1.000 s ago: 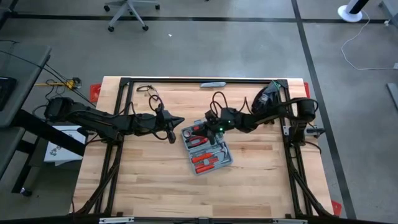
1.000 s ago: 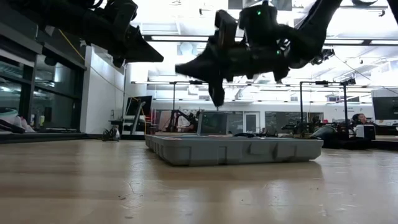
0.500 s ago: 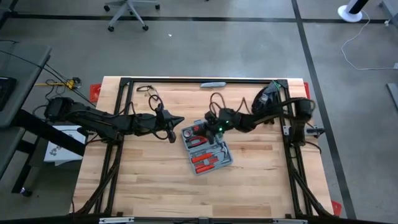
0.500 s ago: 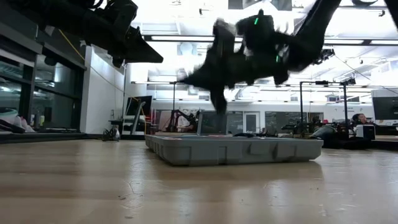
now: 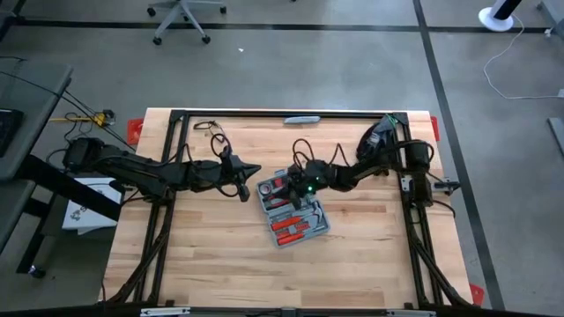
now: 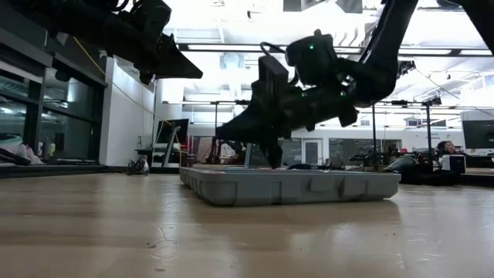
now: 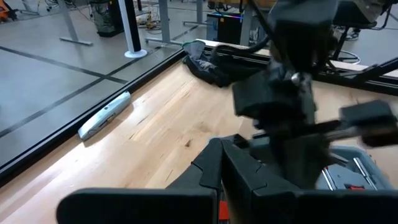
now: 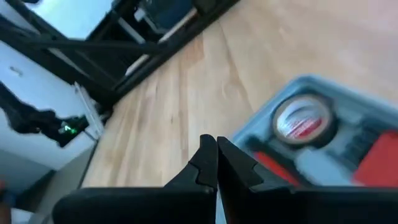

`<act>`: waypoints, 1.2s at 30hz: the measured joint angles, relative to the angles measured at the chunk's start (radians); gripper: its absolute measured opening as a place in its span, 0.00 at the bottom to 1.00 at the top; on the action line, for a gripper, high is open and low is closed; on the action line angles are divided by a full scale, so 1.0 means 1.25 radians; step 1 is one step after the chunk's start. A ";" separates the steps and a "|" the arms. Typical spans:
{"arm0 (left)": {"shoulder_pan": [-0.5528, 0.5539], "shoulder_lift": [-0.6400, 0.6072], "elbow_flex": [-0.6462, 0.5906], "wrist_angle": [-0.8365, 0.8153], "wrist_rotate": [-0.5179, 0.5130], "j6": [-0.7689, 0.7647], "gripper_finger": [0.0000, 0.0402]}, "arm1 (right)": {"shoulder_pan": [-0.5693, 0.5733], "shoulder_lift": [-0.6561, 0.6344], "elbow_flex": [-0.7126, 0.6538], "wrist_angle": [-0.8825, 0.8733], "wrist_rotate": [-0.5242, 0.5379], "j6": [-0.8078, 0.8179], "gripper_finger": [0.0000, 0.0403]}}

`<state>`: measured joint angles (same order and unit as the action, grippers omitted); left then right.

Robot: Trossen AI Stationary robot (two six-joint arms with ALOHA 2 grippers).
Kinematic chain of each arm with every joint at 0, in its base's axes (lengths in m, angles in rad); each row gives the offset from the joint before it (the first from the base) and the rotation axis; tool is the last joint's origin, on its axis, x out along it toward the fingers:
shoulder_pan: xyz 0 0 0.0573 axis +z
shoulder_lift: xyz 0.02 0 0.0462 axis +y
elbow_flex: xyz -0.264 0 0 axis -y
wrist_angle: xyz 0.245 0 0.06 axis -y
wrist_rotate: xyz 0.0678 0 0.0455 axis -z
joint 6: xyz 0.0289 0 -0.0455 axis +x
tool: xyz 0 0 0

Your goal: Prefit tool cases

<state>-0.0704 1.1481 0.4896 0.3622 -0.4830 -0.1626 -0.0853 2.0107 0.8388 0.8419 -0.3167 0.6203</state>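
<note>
The robot has 2 dark, near-black arms built of chunky jointed segments, each trailing loops of thin black cable along its length. The right arm (image 5: 352, 173) carries a small green light near its wrist. Each gripper ends in 2 angular black fingers (image 8: 208, 163) tapering to blunt points.

Tool case (image 5: 293, 210) mid-table, right gripper (image 5: 280, 187) above its far-left corner, left gripper (image 5: 256, 171) just left of case, slim bar (image 5: 301, 119) well behind case
</note>
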 joint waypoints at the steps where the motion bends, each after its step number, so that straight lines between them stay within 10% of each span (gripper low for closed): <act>1: 0.000 0.000 0.000 -0.001 0.000 -0.001 0.00 | 0.000 -0.001 0.000 -0.001 0.004 -0.006 0.00; 36: 0.000 0.009 0.000 0.003 -0.020 0.000 0.00 | 0.022 -0.091 -0.002 -0.259 0.108 -0.126 0.00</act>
<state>-0.0704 1.1594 0.4896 0.3654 -0.5085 -0.1627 -0.0581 1.8975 0.8364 0.5184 -0.1812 0.4624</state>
